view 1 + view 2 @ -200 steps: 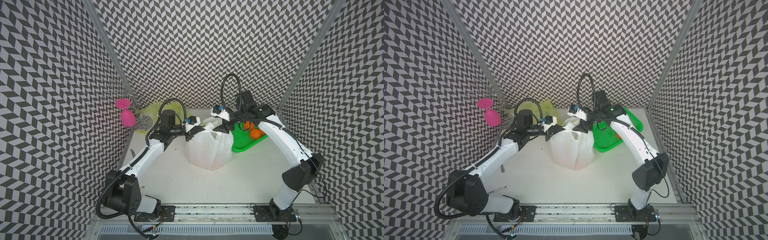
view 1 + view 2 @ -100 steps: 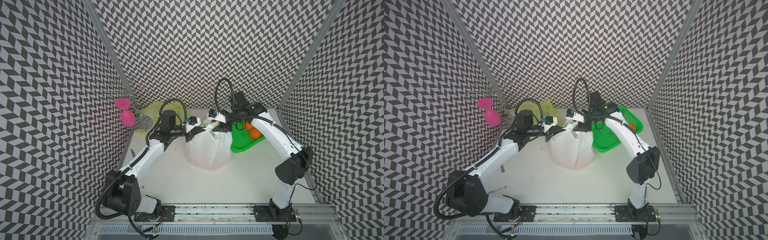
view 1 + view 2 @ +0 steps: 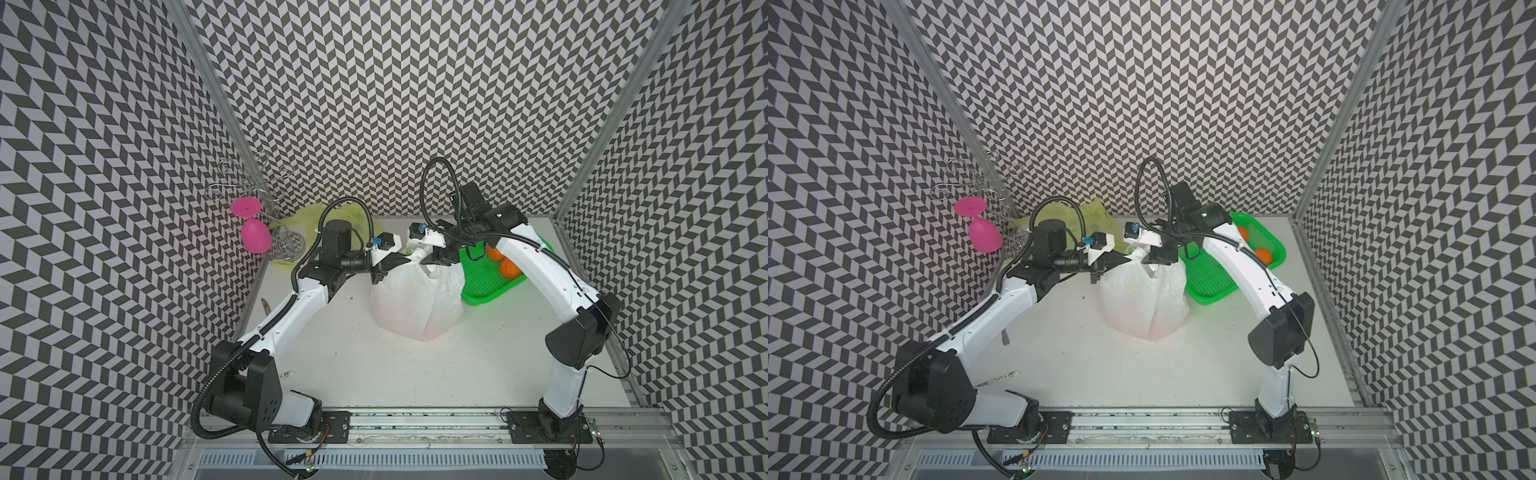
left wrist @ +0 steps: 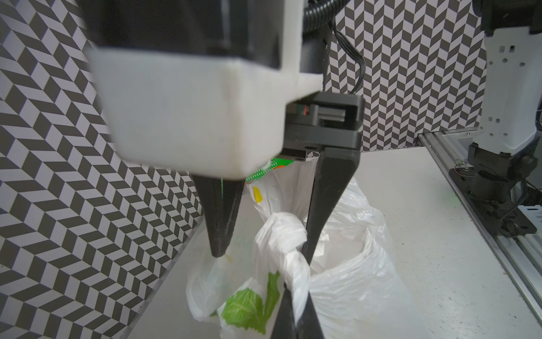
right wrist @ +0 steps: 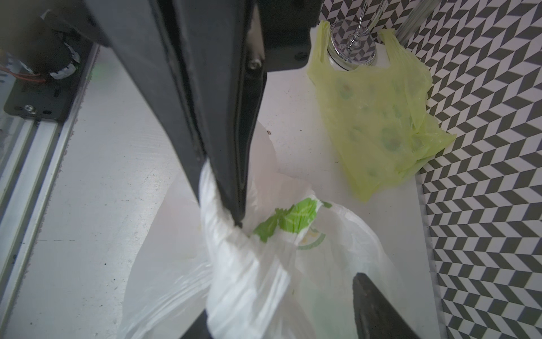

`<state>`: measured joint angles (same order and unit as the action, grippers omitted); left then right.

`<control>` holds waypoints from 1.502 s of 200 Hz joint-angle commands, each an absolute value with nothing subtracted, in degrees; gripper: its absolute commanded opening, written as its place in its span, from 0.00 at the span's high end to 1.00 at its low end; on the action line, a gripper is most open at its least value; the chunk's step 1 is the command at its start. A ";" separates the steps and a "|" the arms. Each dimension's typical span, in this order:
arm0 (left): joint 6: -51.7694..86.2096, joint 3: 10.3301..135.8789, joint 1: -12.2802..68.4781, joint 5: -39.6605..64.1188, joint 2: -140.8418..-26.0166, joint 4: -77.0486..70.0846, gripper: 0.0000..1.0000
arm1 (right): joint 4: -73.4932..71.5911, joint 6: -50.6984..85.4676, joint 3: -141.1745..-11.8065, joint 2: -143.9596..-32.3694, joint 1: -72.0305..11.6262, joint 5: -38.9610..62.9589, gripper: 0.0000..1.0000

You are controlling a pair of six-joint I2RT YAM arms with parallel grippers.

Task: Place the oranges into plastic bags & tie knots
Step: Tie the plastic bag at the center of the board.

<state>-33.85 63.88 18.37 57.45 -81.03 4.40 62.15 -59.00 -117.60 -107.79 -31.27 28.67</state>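
Knot forming atop the white bag, mid-table: left gripper pinches the twisted handle, while right gripper, just edged in closer, spreads its jaws around the knot. Likely tightening next; the oranges in the basket and the green bag still wait.
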 commanded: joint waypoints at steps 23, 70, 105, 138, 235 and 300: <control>-35.34 65.65 18.90 57.74 -79.88 4.85 1.00 | 66.47 -60.82 -119.80 -107.11 -31.19 30.13 0.30; -35.60 65.52 18.90 57.49 -79.79 5.08 1.00 | 69.67 -60.90 -122.79 -107.61 -29.90 34.21 0.27; -35.57 65.74 18.98 57.42 -79.80 5.15 1.00 | 70.39 -60.97 -122.98 -107.63 -29.29 34.65 0.26; -35.56 65.66 19.03 57.43 -79.55 5.34 1.00 | 70.60 -61.51 -122.96 -107.68 -28.83 33.86 0.27; -35.62 65.66 19.24 57.21 -79.42 5.50 1.00 | 70.61 -62.92 -120.59 -108.68 -29.53 30.34 0.55; -34.91 65.39 19.21 57.48 -78.84 5.10 1.00 | 65.46 -62.42 -115.61 -107.24 -31.38 26.63 0.66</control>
<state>-34.00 63.88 18.79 56.99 -80.97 4.78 68.42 -61.76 -116.77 -108.07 -30.65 28.32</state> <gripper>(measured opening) 0.048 0.379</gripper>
